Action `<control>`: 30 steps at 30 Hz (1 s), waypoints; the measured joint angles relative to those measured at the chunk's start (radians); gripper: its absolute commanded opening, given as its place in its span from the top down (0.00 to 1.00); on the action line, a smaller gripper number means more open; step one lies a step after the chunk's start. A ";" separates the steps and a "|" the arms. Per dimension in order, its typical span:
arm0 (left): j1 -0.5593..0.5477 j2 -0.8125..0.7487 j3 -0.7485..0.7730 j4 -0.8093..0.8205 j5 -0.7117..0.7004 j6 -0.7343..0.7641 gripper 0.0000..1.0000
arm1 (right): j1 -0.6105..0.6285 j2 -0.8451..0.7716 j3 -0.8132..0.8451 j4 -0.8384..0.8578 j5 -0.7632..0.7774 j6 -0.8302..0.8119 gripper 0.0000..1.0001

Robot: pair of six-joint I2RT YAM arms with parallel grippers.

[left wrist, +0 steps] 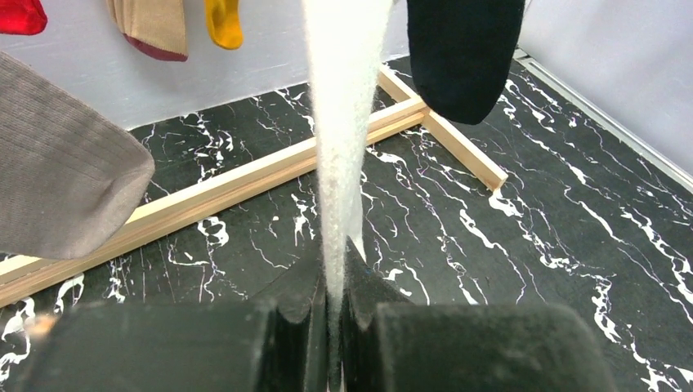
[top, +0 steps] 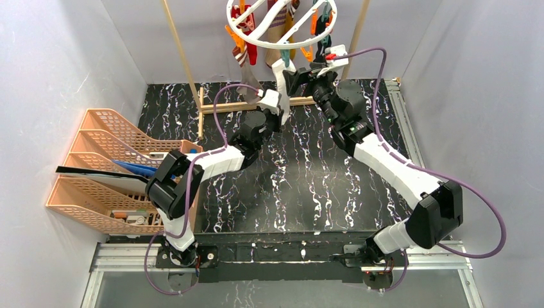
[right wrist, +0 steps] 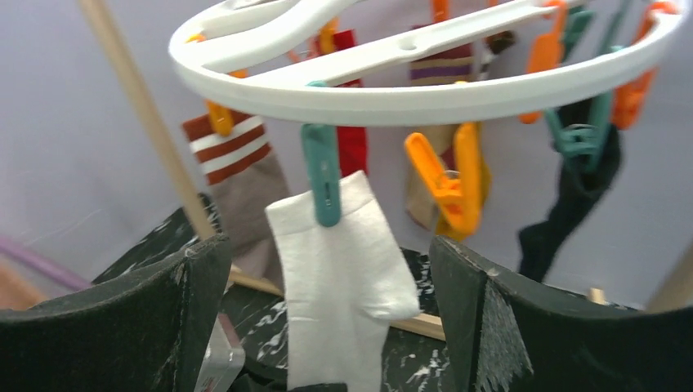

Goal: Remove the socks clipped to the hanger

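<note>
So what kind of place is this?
Probably a robot test booth, not a home: plain grey walls box in a black marbled table, with the left arm and right arm bolted at its near edge.

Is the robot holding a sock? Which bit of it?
Yes. The left gripper pinches the white sock by its bottom end. The right gripper holds nothing.

no readable text, labels, brands or numbers in any view
</note>
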 measured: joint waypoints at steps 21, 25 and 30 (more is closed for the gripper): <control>0.007 -0.129 -0.095 -0.103 0.050 0.037 1.00 | -0.256 0.183 0.031 0.125 -0.865 0.434 0.04; 0.016 -0.151 -0.106 -0.137 0.063 0.039 1.00 | -0.281 0.254 0.032 0.276 -0.909 0.563 0.03; 0.038 -0.172 -0.125 -0.163 0.083 0.039 1.00 | -0.301 0.369 0.068 0.484 -0.945 0.739 0.04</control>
